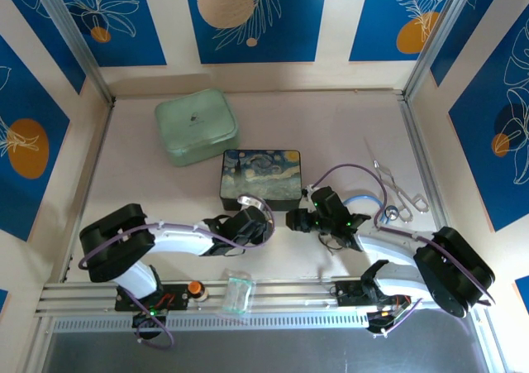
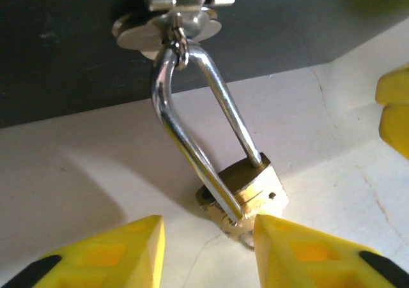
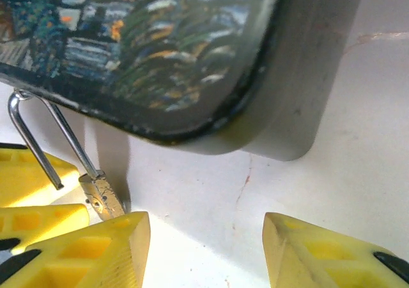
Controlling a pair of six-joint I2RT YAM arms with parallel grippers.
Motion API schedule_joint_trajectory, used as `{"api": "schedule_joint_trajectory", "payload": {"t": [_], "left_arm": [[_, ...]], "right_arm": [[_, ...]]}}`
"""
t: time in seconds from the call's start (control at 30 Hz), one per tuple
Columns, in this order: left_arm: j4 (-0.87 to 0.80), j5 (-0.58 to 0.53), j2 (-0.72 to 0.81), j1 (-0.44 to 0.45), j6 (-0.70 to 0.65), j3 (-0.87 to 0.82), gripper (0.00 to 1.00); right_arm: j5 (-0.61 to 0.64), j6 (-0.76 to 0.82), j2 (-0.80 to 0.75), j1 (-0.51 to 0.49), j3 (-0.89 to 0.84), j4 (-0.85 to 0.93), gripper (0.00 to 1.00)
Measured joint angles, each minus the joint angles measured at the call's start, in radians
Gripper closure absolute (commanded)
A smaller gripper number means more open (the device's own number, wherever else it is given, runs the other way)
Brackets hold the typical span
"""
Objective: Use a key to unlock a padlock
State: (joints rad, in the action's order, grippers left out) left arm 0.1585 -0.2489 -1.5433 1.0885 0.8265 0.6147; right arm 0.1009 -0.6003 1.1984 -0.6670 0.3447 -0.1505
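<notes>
The padlock (image 2: 246, 186) is hung from the box (image 2: 57, 52) clasp (image 2: 167, 29), its body's lower edge hidden by the left gripper (image 2: 208, 253), whose jaws are spread wide; the right gripper's (image 3: 206, 250) jaws likewise.

My left arm (image 1: 178, 241) folds low from its base, forearm pointing right. At its end my left gripper (image 1: 252, 222) has its yellow fingers (image 2: 121, 253) spread wide, clamping nothing. My right arm (image 1: 397, 245) mirrors it, lying low and pointing left. My right gripper (image 1: 295, 220) is spread wide too, and its tips sit near the left gripper's, facing them
</notes>
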Motion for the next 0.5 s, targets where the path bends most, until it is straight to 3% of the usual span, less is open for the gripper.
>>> {"api": "schedule_joint_trajectory", "payload": {"t": [0.17,0.3,0.5], "left_arm": [[-0.113,-0.032,0.091,-0.003,0.023,0.038,0.56],[-0.13,-0.041,0.121,-0.006,0.04,0.054,0.65],[-0.142,-0.052,0.157,-0.013,0.075,0.035,0.69]], "right_arm": [[0.0,-0.003,0.0,-0.027,-0.001,-0.024,0.5],[0.004,0.009,0.01,-0.083,-0.001,-0.051,0.51],[0.018,0.055,0.086,-0.137,0.035,-0.059,0.51]]}}
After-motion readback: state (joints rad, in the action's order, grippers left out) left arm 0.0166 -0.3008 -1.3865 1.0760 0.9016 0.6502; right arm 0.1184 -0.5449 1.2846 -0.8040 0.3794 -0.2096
